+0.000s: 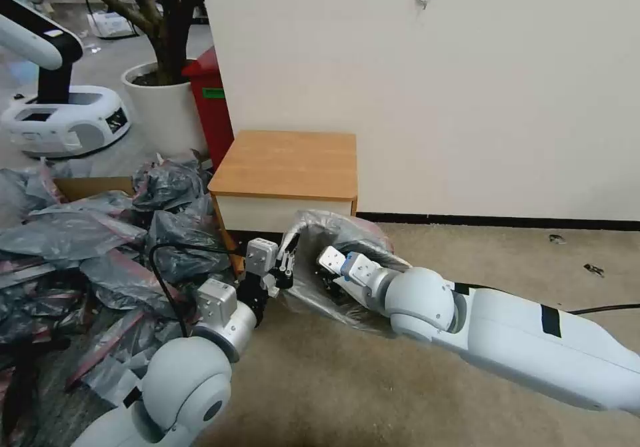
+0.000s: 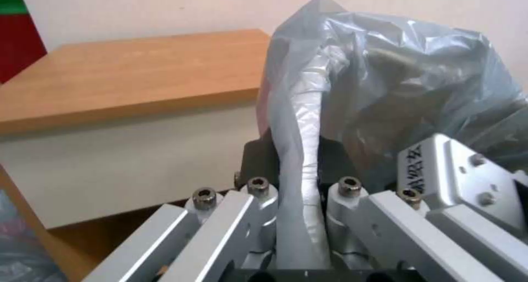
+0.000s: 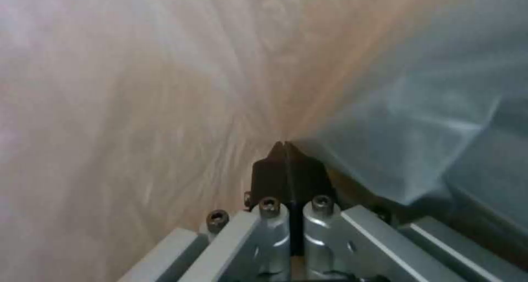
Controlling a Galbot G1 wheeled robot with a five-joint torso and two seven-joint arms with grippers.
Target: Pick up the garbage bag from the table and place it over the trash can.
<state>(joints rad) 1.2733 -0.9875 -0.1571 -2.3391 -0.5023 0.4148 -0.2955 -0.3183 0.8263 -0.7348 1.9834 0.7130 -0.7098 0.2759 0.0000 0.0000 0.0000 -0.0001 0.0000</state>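
In front of the table [image 1: 283, 164], bag [image 1: 320, 234] held low over the floor. Left end effector [image 1: 285, 268] clamped on gathered edge; right end effector [image 1: 331, 258] inside, closed on film. Light, limp, slippery; best gripped at rim.

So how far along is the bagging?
Done: the table top is bare and the garbage bag is off it. In hand: left gripper pinches a bunched fold; right gripper sits closed inside the bag. Left: seating it on the trash can, hidden by plastic.
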